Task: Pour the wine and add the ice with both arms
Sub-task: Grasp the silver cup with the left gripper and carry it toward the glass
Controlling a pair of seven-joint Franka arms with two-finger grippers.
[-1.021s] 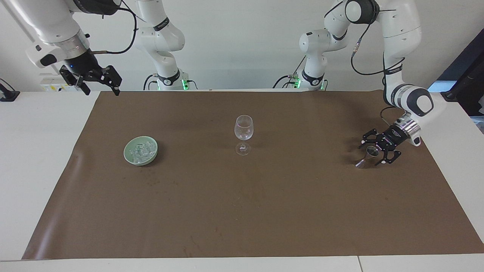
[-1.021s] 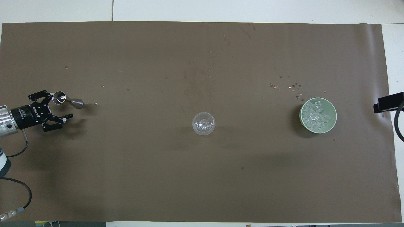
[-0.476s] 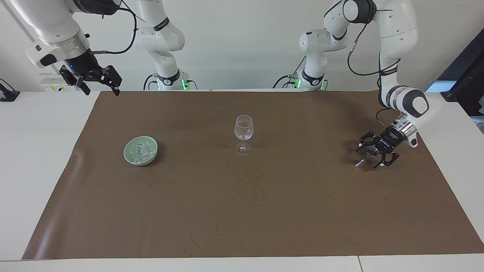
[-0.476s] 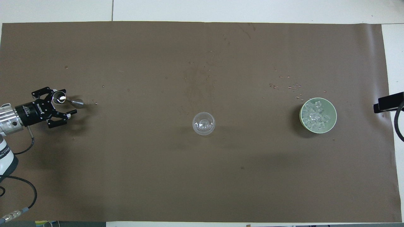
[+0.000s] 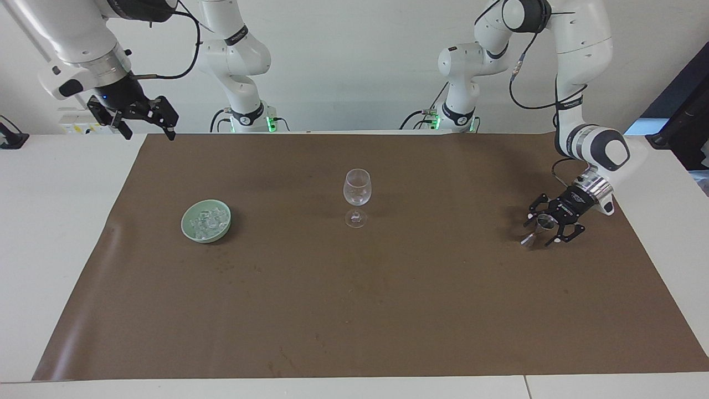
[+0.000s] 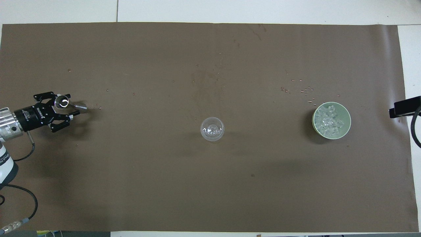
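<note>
A clear stemmed wine glass point(image 5: 356, 198) stands upright at the centre of the brown-covered surface point(image 5: 388, 310), stem vertical, mouth up, likely so either arm can reach it. In the overhead view, at its three o'clock sits a pale green bowl point(image 6: 347, 113) heaped with clear ice cubes point(image 6: 330, 122). At its nine o'clock, the left end effector point(image 5: 548, 228), fingers apart, straddles a small metal double-cone measuring cup point(image 5: 541, 224), upright. The right end effector point(image 5: 145, 126) waits raised, fingers apart.

table point(image 5: 50, 221) | brown mat point(image 5: 388, 305); wine glass point(image 5: 356, 195); green bowl point(image 5: 206, 220); metal jigger point(image 5: 536, 230)
</note>
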